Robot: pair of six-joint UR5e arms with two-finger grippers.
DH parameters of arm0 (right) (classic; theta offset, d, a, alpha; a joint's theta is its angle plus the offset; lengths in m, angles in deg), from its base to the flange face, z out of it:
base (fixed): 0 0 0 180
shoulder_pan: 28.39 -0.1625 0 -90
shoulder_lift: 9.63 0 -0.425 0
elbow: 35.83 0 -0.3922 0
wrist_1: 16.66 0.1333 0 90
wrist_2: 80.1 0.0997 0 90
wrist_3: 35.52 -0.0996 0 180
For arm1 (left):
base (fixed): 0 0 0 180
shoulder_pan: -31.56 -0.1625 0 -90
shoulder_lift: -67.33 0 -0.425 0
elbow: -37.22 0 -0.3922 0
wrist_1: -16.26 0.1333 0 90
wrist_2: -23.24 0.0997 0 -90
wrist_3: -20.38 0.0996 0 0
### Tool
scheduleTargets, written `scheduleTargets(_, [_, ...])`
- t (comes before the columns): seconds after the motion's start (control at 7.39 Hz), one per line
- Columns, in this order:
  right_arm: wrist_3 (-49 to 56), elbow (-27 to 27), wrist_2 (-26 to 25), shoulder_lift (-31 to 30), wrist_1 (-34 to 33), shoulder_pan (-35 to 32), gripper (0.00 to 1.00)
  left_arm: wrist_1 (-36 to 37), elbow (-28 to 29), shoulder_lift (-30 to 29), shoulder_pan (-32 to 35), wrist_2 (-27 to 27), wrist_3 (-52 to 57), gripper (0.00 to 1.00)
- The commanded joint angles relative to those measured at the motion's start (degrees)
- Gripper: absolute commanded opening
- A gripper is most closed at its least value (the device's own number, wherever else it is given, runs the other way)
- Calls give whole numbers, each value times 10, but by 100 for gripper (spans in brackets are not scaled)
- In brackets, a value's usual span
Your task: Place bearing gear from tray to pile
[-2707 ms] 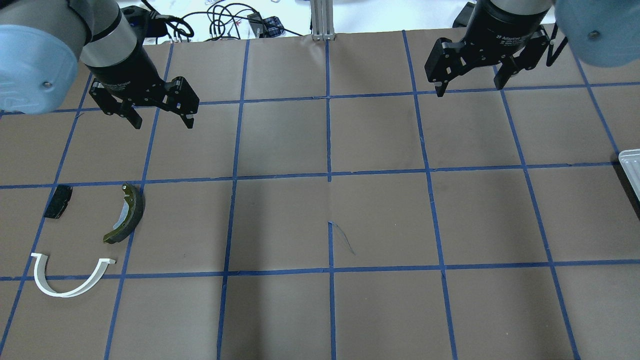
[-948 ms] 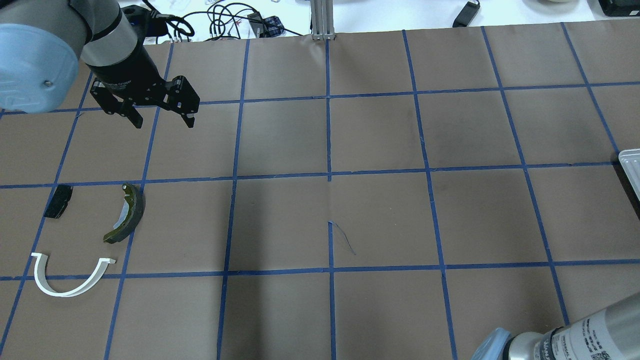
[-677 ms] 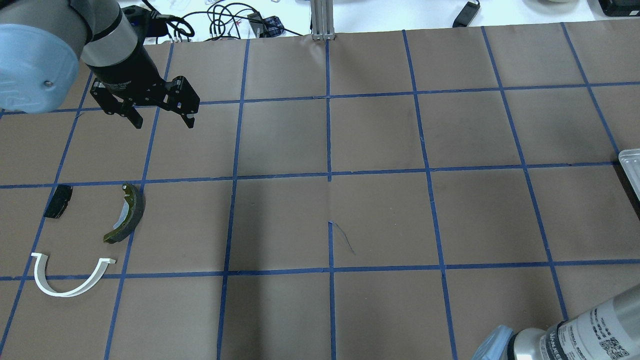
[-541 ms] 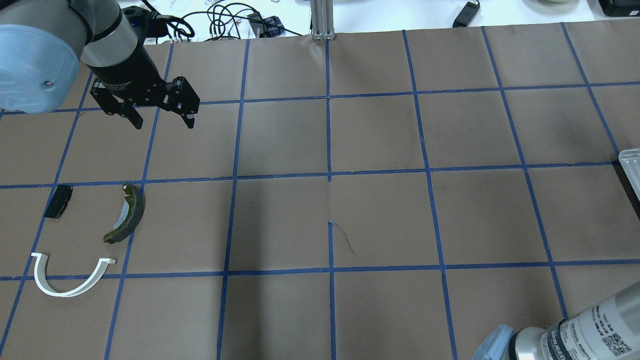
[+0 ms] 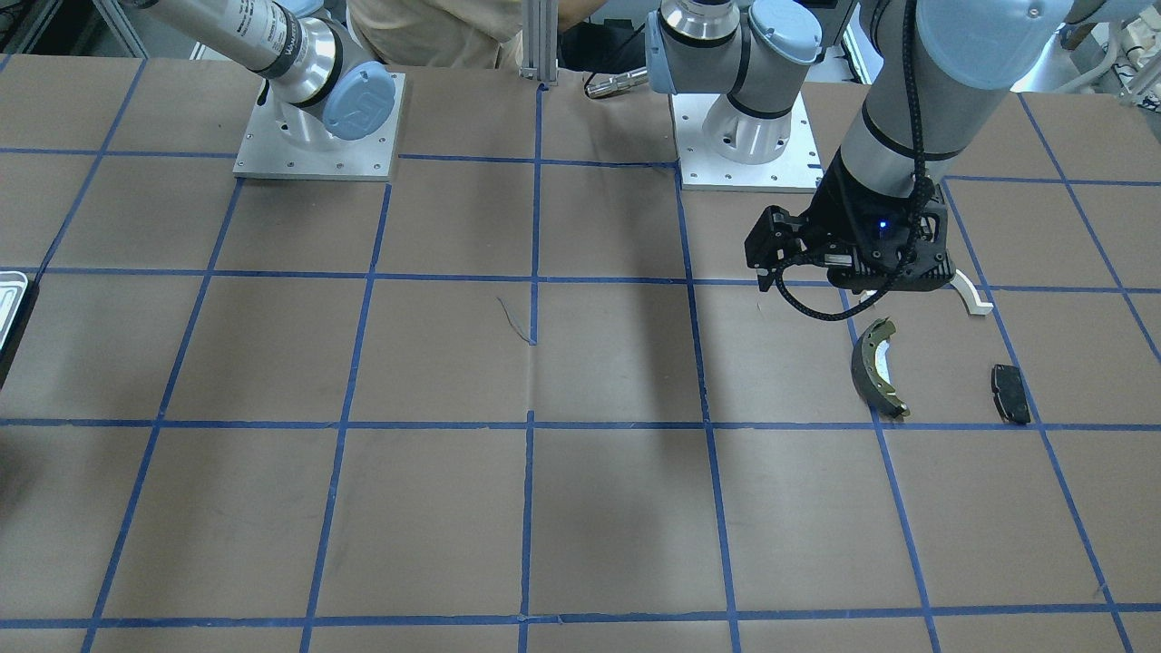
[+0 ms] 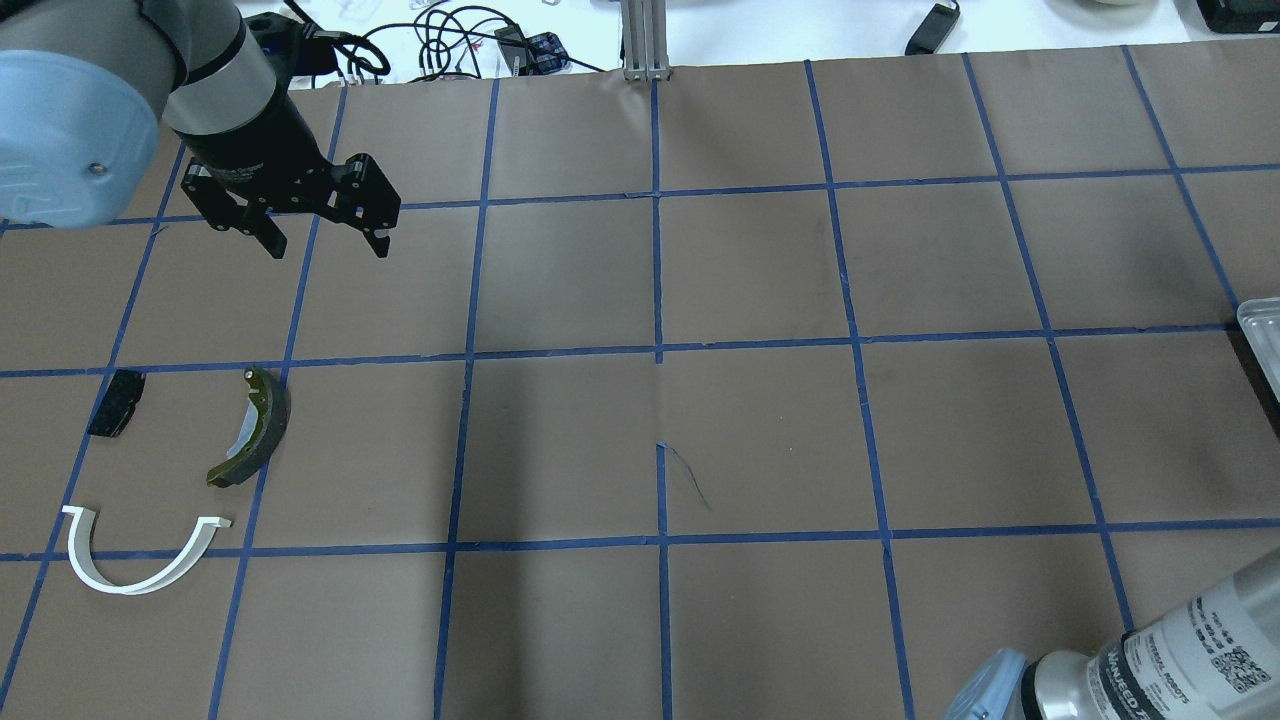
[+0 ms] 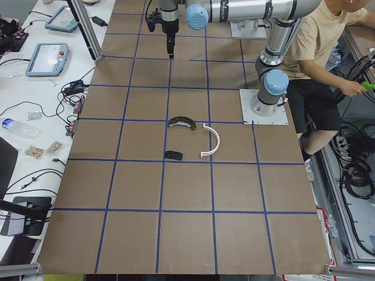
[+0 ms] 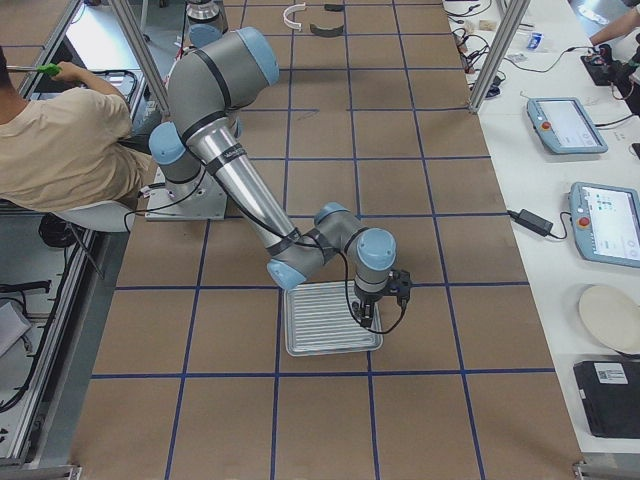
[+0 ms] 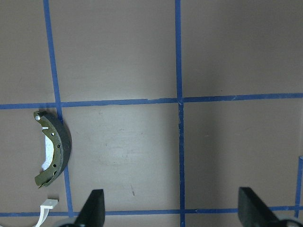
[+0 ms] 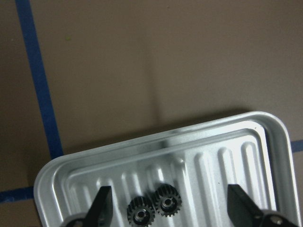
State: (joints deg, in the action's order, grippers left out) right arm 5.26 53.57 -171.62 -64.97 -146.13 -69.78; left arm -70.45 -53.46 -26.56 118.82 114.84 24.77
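Note:
Two small dark bearing gears (image 10: pixel 141 213) (image 10: pixel 166 203) lie side by side in the silvery tray (image 10: pixel 265 142), which sits at the table's right end (image 8: pixel 330 318). My right gripper (image 10: pixel 171 208) hangs open above the tray, with the gears between its fingers in the wrist view. The pile lies at the left: an olive brake shoe (image 6: pixel 252 430), a white arch (image 6: pixel 140 560) and a black pad (image 6: pixel 116 402). My left gripper (image 6: pixel 325 238) is open and empty, held high beyond the pile; its wrist view shows the brake shoe (image 9: pixel 52 149).
Only the tray's rim (image 6: pixel 1262 335) and my right forearm (image 6: pixel 1180 660) show in the overhead view. Cables (image 6: pixel 440 40) and a metal post (image 6: pixel 645 40) stand past the far edge. A person (image 8: pixel 60 140) sits behind the arm bases (image 5: pixel 317 136).
My right arm has swung from the far right of the table out over the tray at the right end. The left arm and the pile have not moved.

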Motion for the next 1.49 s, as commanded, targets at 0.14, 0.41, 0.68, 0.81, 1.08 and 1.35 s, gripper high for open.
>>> scheduleTargets(0.14, [19, 0, 1, 14, -1, 22, 79, 0, 0, -2, -1, 0, 0, 100])
scheduleTargets(0.41, [19, 2, 1, 15, -1, 23, 75, 0, 0, -1, 0, 0, 0, 100])
scheduleTargets(0.68, [14, 3, 5, 15, 0, 23, 75, 0, 0, 0, -1, 1, 0, 100])
scheduleTargets(0.81, [16, -3, 4, 13, 0, 23, 75, 0, 0, -1, -1, 0, 0, 100])
scheduleTargets(1.08, [17, -6, 3, 8, 1, 23, 75, 0, 0, 0, 0, 1, 0, 100])
scheduleTargets(1.35, [14, -5, 3, 11, 0, 23, 74, 0, 0, 0, 0, 1, 0, 100])
